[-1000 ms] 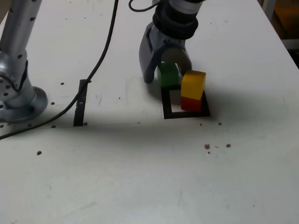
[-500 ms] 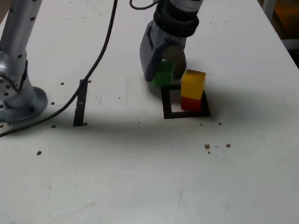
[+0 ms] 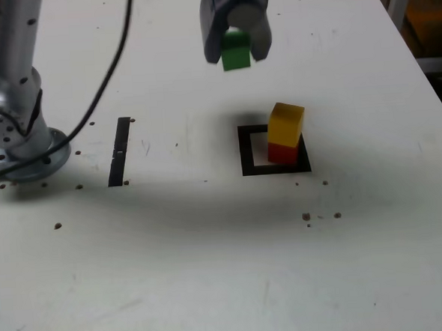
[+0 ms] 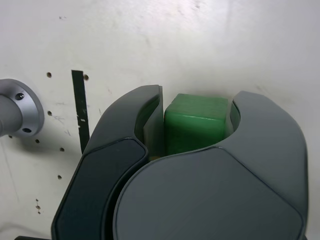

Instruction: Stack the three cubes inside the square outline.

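Table (image 3: 167, 266): white, with small dark holes, under everything.
Square outline (image 3: 249, 170): black border, flat on the table, white centre partly covered.
Red cube (image 3: 283, 154): bottom of the stack, toward the outline's right side in the exterior view.
Yellow cube (image 3: 287, 122): on top of the red one.
Black strip (image 3: 118, 158): flat, well apart from the outline, to its left in the exterior view.
Arm base (image 3: 39, 158): round metal foot, at the exterior view's left.
Green cube (image 3: 236, 53): raised above the table, beyond the outline; not on the stack.
Fingers (image 3: 260, 44): closed on the green cube, one at each side.
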Robot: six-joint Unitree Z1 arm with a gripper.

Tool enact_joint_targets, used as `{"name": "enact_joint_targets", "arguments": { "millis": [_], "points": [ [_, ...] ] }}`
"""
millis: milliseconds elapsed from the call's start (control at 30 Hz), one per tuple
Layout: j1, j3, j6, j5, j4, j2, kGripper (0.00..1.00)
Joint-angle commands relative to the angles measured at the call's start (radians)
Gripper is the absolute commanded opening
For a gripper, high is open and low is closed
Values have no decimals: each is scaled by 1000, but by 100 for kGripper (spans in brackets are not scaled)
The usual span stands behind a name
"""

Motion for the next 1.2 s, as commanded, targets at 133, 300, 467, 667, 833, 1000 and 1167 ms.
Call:
{"name": "enact_joint_targets", "arguments": {
  "millis": [133, 300, 467, 667, 833, 1000, 1167],
  "points": [
    [-81, -146, 6, -4, 88, 16, 23],
    [-153, -228, 28, -23, 125, 73, 23],
    [-205, -305, 34, -33, 136, 131, 23],
    [-237, -301, 34, -42, 139, 151, 23],
    [-260, -283, 35, -42, 139, 155, 23],
    [-264, -270, 52, -38, 139, 165, 23],
    [-264, -277, 73, -43, 138, 174, 23]
  ]
}}
